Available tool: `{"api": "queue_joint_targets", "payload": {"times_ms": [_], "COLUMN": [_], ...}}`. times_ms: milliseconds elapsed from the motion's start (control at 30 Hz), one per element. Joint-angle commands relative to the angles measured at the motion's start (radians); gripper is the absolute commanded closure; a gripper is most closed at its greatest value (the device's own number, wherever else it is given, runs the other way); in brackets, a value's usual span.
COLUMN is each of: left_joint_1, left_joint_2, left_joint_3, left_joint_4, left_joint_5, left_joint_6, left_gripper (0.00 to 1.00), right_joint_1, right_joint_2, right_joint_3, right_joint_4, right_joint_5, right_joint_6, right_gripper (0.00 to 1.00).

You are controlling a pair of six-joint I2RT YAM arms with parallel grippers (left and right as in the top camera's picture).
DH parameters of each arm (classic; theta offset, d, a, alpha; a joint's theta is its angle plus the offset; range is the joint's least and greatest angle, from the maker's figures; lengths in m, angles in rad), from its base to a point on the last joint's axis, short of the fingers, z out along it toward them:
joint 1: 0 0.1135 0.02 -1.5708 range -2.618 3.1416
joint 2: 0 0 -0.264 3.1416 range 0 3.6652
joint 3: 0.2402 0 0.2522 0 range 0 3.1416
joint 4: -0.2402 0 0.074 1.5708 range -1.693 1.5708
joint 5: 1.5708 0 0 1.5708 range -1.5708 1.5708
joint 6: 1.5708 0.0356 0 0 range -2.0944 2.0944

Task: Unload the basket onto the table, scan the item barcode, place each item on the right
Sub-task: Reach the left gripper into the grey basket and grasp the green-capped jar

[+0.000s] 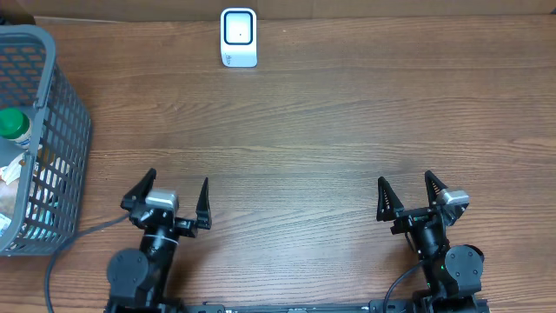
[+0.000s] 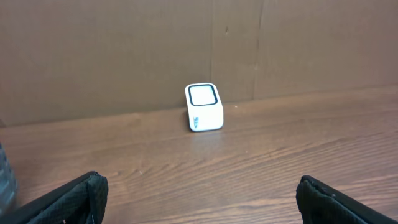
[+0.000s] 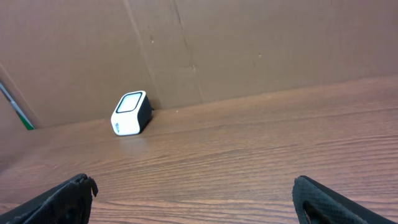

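Scanner (image 1: 238,36) against cardboard wall (image 2: 124,50), basket (image 1: 68,143) far left

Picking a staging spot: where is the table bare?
Bare table runs from the scanner at the far edge to the open left gripper and right gripper. Crowded only at far left: the filled basket.

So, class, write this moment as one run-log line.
left gripper: open, empty | right gripper: open, empty | scanner: table's far edge, untouched | basket: holds green-capped bottle

Table (image 1: 330,130) centre open from near edge to scanner (image 1: 238,37). Basket (image 1: 76,122) blocks left edge. Cardboard wall (image 2: 124,50) closes far side behind scanner. Right side unobstructed.
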Motion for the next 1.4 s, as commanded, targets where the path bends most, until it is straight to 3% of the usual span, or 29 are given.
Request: {"api": "queue_joint_targets", "payload": {"times_ms": [0, 267, 667, 867, 1167, 1367], "left_joint_1": [0.006, 0.006, 0.006, 0.006, 0.006, 0.013], "left_joint_2": [0.101, 0.38, 0.924, 1.156, 1.242, 1.275], "left_joint_3": [0.13, 0.517, 1.339, 1.709, 1.763, 1.764], "left_joint_4": [-0.041, -0.272, -0.958, -1.242, -1.347, -1.322], "left_joint_5": [0.001, 0.008, 0.012, 0.089, 0.159, 0.16], "left_joint_6": [-0.038, -0.046, -0.063, -0.061, -0.061, -0.061], "left_gripper": [0.0, 0.0, 0.01, 0.01, 0.01, 0.0], "right_joint_1": [0.005, 0.005, 0.005, 0.005, 0.005, 0.005], "right_joint_2": [-0.011, -0.011, -0.011, -0.011, -0.011, -0.011], "right_joint_3": [-0.01, -0.01, -0.01, -0.01, -0.01, -0.01], "right_joint_4": [0.003, 0.003, 0.003, 0.003, 0.003, 0.003], "right_joint_5": [0.006, 0.006, 0.006, 0.006, 0.006, 0.006], "right_joint_6": [-0.005, -0.005, -0.005, -0.005, -0.005, -0.005], "right_gripper": [0.0, 0.0, 0.0, 0.0, 0.0, 0.0]}}
